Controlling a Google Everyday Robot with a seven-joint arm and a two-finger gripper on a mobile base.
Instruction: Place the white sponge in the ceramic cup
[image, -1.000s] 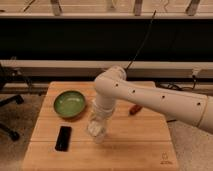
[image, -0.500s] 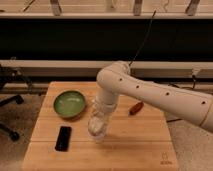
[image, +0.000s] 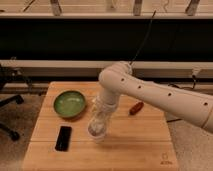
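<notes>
Change: arm's wrist has barely moved over the cup (image: 97, 132) since a second ago.
Gripper (image: 99, 121): directly above the cup's rim; cannot tell.
Sponge: not separately visible, likely at the gripper or in the cup.
Progress: near the end; release and retreat seem left.
Nearby: bowl (image: 69, 104), black phone (image: 63, 138).

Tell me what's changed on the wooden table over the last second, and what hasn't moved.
Very little. The arm's elbow has barely moved, and the small red-brown object beside it looks the same. The gripper still points down over the ceramic cup at the table's middle. The bowl, the black phone and the wooden table are as before.
</notes>
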